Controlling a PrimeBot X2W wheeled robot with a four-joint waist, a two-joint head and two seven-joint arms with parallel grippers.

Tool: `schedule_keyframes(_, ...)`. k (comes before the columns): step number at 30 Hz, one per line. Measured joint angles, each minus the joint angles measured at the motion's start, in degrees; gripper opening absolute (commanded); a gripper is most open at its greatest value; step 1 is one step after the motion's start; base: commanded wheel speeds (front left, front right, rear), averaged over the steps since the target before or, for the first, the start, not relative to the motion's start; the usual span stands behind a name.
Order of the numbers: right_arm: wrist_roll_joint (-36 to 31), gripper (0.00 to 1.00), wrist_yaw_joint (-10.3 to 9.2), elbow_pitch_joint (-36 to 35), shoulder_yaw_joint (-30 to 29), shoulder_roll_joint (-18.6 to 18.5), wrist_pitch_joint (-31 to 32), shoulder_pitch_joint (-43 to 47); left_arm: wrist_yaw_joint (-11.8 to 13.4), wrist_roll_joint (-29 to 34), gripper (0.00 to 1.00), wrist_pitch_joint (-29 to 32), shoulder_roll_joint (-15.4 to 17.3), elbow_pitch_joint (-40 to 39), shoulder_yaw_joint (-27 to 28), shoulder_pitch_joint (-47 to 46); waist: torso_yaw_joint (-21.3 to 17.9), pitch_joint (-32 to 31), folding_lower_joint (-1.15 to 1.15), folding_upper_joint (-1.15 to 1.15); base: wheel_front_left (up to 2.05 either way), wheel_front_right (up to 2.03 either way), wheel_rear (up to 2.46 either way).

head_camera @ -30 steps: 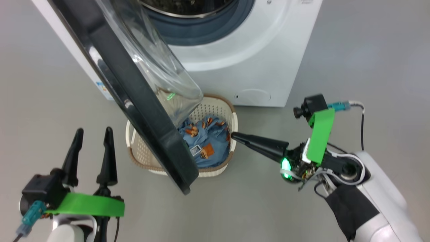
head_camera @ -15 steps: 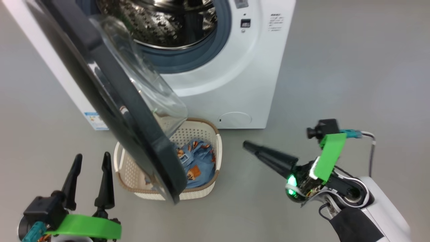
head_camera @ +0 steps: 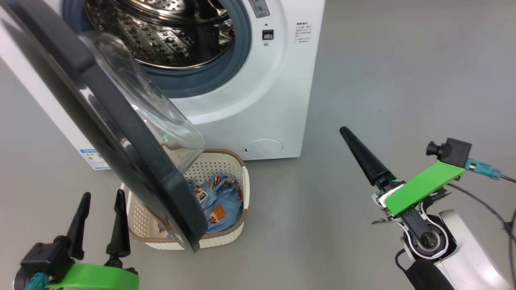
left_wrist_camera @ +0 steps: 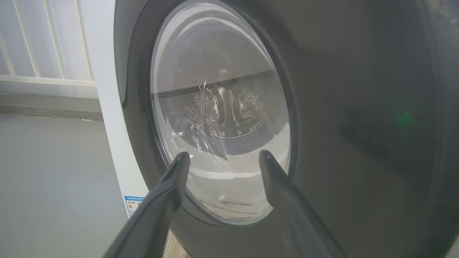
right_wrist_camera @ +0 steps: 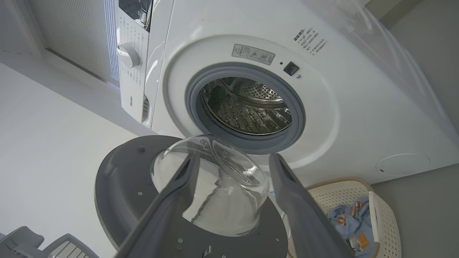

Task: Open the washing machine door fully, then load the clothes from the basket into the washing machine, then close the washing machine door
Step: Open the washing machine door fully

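The washing machine door stands open above the basket, the clothes inside it not yet loaded, while the left gripper and right gripper hold their fingers spread, empty.

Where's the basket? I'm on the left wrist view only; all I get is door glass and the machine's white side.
Observer: In the head view the basket stands right in front of the washing machine, partly hidden by the edge of the open washing machine door.
Operator: Clothes loaded yet?
Observer: No. The clothes lie in the basket, and no fabric shows in the drum.
Operator: Is the right gripper holding anything?
Observer: No. The right gripper is open with nothing between its fingers.
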Motion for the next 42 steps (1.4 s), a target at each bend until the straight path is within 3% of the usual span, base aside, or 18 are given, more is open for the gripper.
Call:
schedule_keyframes(10,-14.9,1.00,0.00,5.0,6.5,-4.4,-18.9,-1.7,0.0,0.0,1.00,0.0,0.2,-0.1,0.3,-0.1,-1.4,1.1,0.00,0.00,0.00,0.00,0.00)
schedule_keyframes(13,-20.7,1.00,0.01,8.1,7.0,-4.9,-21.8,-3.3,0.0,0.0,1.00,0.0,0.1,-0.1,0.3,-0.1,-1.6,1.1,0.00,0.00,0.00,0.00,0.00)
schedule_keyframes(18,-28.1,1.00,0.01,9.4,4.3,-3.8,-22.5,-3.5,0.0,0.0,1.00,0.0,0.1,-0.1,0.4,-0.1,-1.7,0.9,0.00,0.00,0.00,0.00,0.00)
schedule_keyframes(33,-55.4,1.00,0.01,-1.6,-10.4,2.3,-22.5,9.6,0.0,2.1,1.00,0.0,0.0,-0.4,-0.2,-0.1,-2.4,1.0,0.00,0.00,0.00,0.00,0.00)
schedule_keyframes(42,-63.2,1.00,0.01,-6.4,-14.7,5.4,-22.6,17.6,0.0,2.6,1.00,0.0,-0.5,-0.4,-0.7,0.3,-2.2,0.9,0.00,0.00,0.00,0.00,0.00)
